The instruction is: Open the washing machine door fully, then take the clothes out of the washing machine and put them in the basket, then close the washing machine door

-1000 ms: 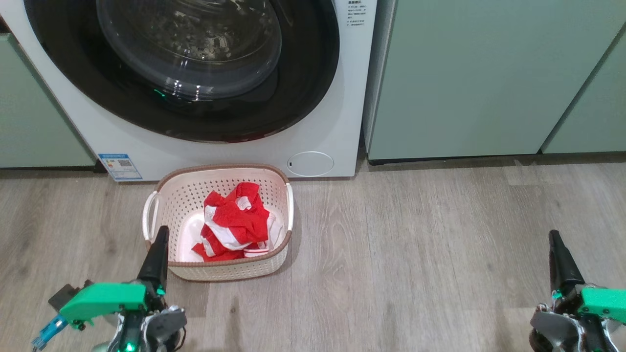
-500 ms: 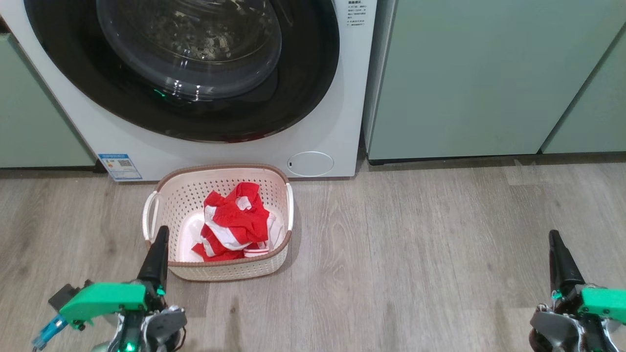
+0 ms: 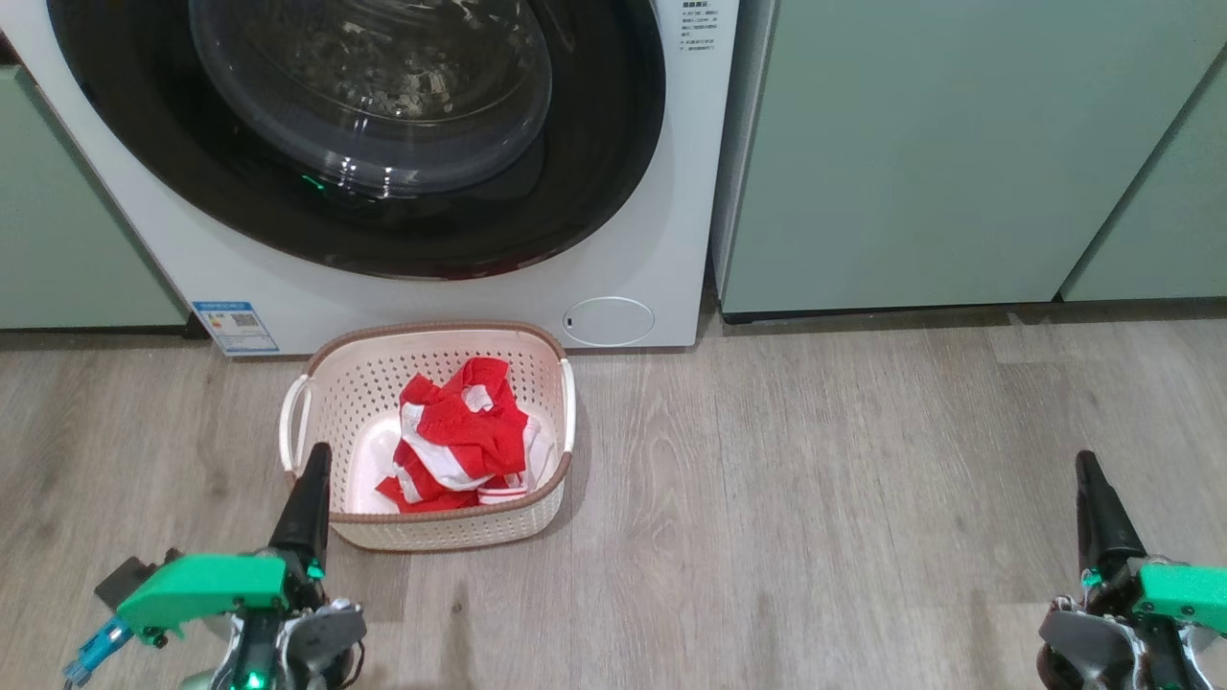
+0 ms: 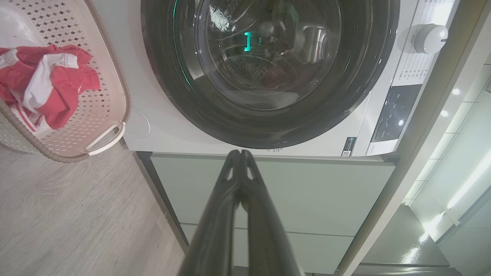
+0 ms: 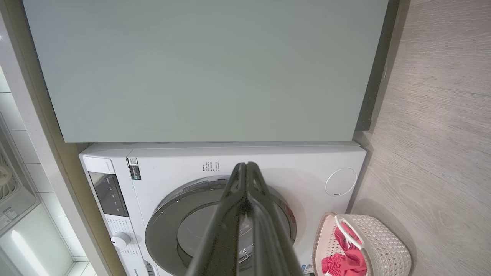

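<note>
Clothes (image 3: 460,436) lie in the basket (image 3: 359,388) and the washing machine door (image 3: 364,125) looks closed. My left pincer (image 3: 314,460) and right pincer (image 3: 1085,462) are clenched, empty. I judge no step remains.

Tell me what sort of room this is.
Probably a home laundry corner, maybe in a kitchen: a white washing machine sits between pale green cabinets, with a basket of red clothes on the wood-look floor.
</note>
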`<state>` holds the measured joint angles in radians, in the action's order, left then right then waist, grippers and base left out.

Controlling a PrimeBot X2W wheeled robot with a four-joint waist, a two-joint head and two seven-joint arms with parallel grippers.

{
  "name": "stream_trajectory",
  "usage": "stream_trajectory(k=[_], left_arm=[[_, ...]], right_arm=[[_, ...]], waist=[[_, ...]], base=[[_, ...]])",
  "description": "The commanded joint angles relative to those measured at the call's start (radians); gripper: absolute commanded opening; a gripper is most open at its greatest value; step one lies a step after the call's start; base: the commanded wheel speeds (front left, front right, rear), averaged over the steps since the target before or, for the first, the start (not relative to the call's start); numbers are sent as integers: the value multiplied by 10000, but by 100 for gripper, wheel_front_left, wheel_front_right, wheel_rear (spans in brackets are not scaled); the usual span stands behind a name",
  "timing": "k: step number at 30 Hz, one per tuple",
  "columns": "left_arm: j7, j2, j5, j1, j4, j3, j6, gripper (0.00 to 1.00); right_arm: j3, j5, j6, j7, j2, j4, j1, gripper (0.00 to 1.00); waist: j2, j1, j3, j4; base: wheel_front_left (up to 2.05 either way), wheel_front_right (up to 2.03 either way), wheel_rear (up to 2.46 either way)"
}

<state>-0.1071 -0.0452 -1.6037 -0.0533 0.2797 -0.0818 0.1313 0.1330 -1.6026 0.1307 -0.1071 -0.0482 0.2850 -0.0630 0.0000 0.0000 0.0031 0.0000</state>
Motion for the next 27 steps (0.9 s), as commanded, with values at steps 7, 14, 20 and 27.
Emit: stream_trajectory(k=[7, 14, 20, 27], left_arm=[[-61, -51, -49, -547, -347, -320, -6, 0], [-61, -51, -49, -547, -347, -320, -6, 0], [-61, -51, -49, -547, -347, -320, -6, 0], [-61, -51, -49, -547, -347, -320, -6, 0]], right_arm=[[-192, -61, 0, -61, -20, -403, -449, 0], [-192, -61, 0, -61, -20, -403, -449, 0], [-192, -61, 0, -61, -20, -403, -449, 0], [-192, -61, 0, -61, -20, -403, -449, 0]], waist=[[0, 0, 0, 0], [0, 0, 0, 0], [0, 0, 0, 0], [0, 0, 0, 0]], base=[[0, 0, 0], [0, 0, 0], [0, 0, 0], [0, 0, 0]])
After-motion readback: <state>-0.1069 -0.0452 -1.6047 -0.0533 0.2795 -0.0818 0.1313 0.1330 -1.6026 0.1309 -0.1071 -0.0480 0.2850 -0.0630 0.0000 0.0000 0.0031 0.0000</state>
